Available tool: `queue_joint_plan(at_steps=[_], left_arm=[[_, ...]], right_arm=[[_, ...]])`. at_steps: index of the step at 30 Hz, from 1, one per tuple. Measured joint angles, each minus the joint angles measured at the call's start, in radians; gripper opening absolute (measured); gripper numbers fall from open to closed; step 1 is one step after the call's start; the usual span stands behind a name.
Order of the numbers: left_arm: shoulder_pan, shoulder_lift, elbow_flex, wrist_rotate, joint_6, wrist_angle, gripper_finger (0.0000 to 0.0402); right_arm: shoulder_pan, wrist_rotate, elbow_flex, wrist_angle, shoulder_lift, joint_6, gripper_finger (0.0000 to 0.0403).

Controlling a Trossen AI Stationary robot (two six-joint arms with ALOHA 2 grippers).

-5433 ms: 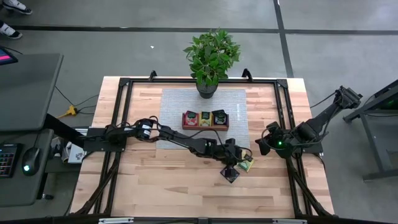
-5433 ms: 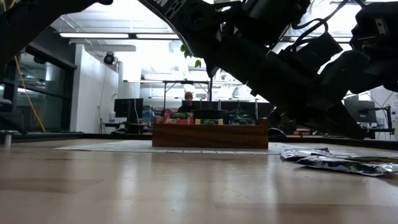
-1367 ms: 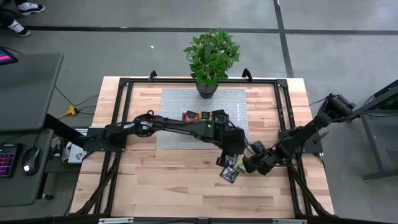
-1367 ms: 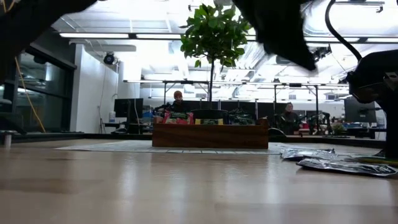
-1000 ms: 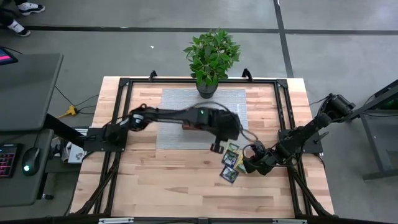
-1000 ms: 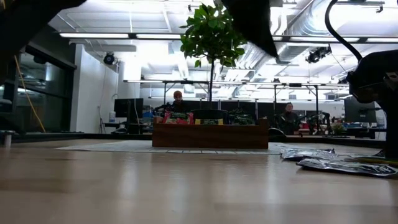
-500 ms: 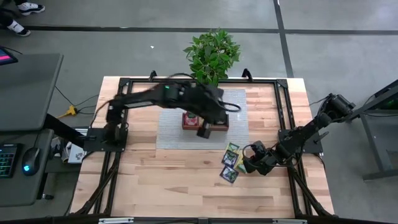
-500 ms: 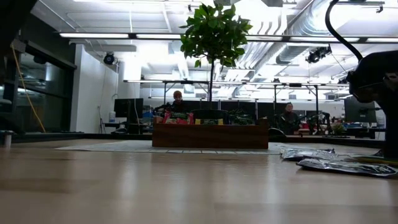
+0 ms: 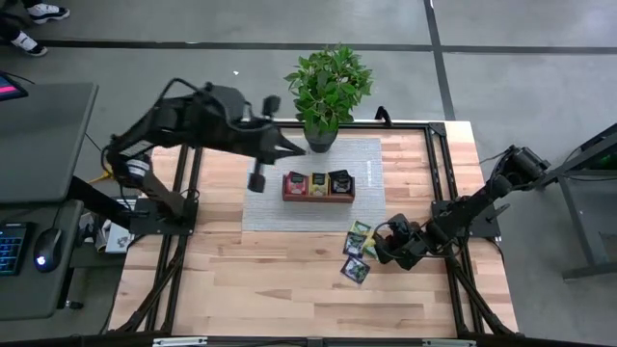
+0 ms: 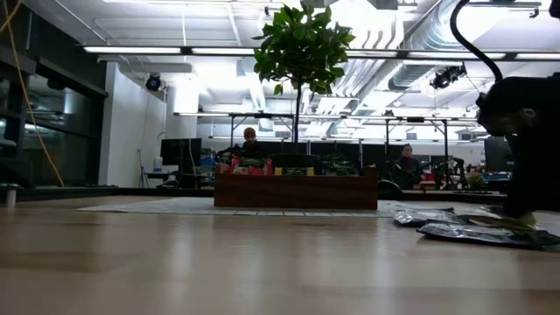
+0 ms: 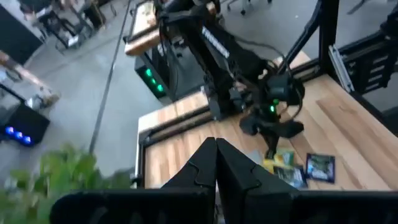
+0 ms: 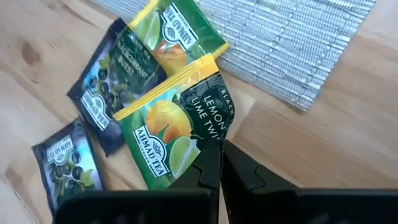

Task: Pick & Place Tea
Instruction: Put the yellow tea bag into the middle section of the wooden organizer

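Wooden table, right gripper pressed together at "AHMAD TEA" lemon-lime sachet, left gripper closed aloft.

plant blurred, tray sachet labels unreadable

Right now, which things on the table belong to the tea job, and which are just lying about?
Job:
- loose tea sachets
- wooden tray with sorted sachets
- right pincer, shut, at the loose sachets
- left pincer, shut, raised left of the tray

Lying about:
- potted plant
- grey mat
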Motion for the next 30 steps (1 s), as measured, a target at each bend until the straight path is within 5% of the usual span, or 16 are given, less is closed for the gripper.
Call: queue_joint_plan(at_steps=[6, 12, 18, 24, 30], left_arm=[[-0.009, -0.144, -0.281, 0.035, -0.048, 0.195, 0.0001], [-0.02, -0.342, -0.871, 0.104, -0.208, 0.755, 0.0001], [-0.019, -0.544, -1.424, 0.053, -0.467, 1.249, 0.0001], [-0.019, -0.702, -1.777, -0.122, -0.726, 1.386, 0.0001], [-0.019, -0.817, -1.911, -0.188, -0.714, 1.394, 0.0001]], right_arm=[[-0.013, -0.008, 0.001, -0.022, 0.0, -0.004, 0.0], [-0.025, -0.017, 0.002, -0.029, -0.003, -0.026, 0.0], [-0.025, -0.01, 0.003, -0.047, -0.025, -0.076, 0.0], [-0.047, -0.037, 0.003, -0.129, -0.116, -0.188, 0.0], [-0.121, -0.094, 0.027, -0.282, -0.241, -0.404, 0.0]])
